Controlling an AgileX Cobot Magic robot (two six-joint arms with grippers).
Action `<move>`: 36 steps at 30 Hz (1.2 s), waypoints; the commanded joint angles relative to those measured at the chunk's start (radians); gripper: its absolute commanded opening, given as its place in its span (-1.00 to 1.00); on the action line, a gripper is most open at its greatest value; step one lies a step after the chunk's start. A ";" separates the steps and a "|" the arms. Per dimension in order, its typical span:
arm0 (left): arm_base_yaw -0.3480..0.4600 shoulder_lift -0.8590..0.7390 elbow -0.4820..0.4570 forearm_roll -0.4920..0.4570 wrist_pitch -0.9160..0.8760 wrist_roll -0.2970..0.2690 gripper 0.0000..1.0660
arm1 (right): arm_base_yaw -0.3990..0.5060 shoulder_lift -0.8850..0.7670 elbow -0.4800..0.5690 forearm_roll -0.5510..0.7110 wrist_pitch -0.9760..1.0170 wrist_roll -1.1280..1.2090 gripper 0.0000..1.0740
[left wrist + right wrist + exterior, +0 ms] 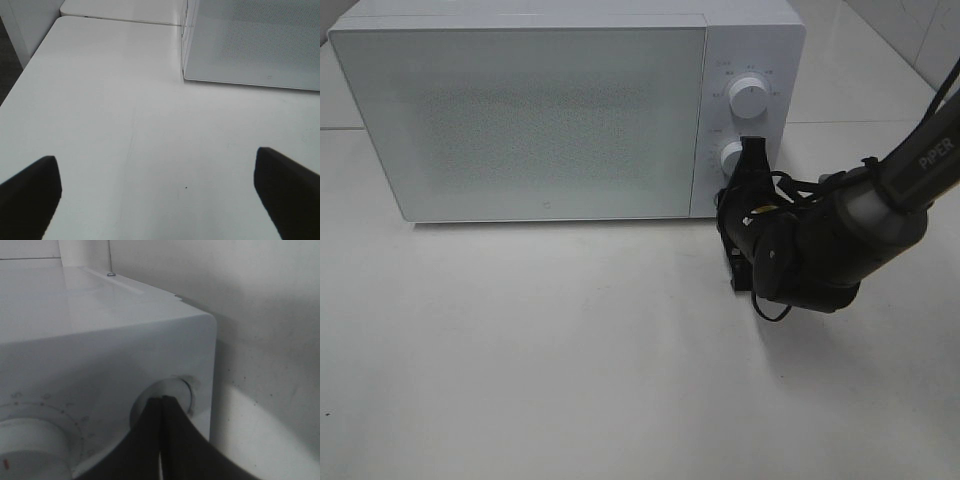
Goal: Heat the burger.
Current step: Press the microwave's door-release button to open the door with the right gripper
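The burger is out of view. The white microwave [520, 110] stands at the back of the table with its door closed. My right gripper [753, 150] is shut, with its tips against the lower knob [731, 157] of the control panel. The right wrist view shows the shut right gripper [162, 399] with its fingers together, touching that knob [182, 390]. In the left wrist view my left gripper [160, 200] is open over bare table, nothing between its fingers [30, 192], and the microwave's front [255, 45] lies ahead of it.
A second knob [750, 97] sits above the lower one on the panel, and shows too as the big dial [27, 445] in the right wrist view. More white tabletop lies behind the microwave. The white table [570, 350] stretches out in front.
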 commanded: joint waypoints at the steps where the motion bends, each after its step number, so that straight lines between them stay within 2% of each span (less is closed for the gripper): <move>1: 0.001 -0.022 0.003 0.004 -0.006 0.002 0.88 | -0.005 0.007 -0.028 0.009 -0.029 -0.016 -1.00; 13: 0.001 -0.022 0.003 0.004 -0.006 0.002 0.88 | -0.050 0.010 -0.122 0.038 -0.093 -0.091 -1.00; 21: 0.001 -0.022 0.003 0.004 -0.006 0.002 0.88 | -0.075 0.016 -0.181 0.044 -0.052 -0.141 -1.00; 36: 0.001 -0.022 0.003 0.004 -0.006 0.002 0.88 | -0.072 0.019 -0.191 0.043 0.020 -0.137 -1.00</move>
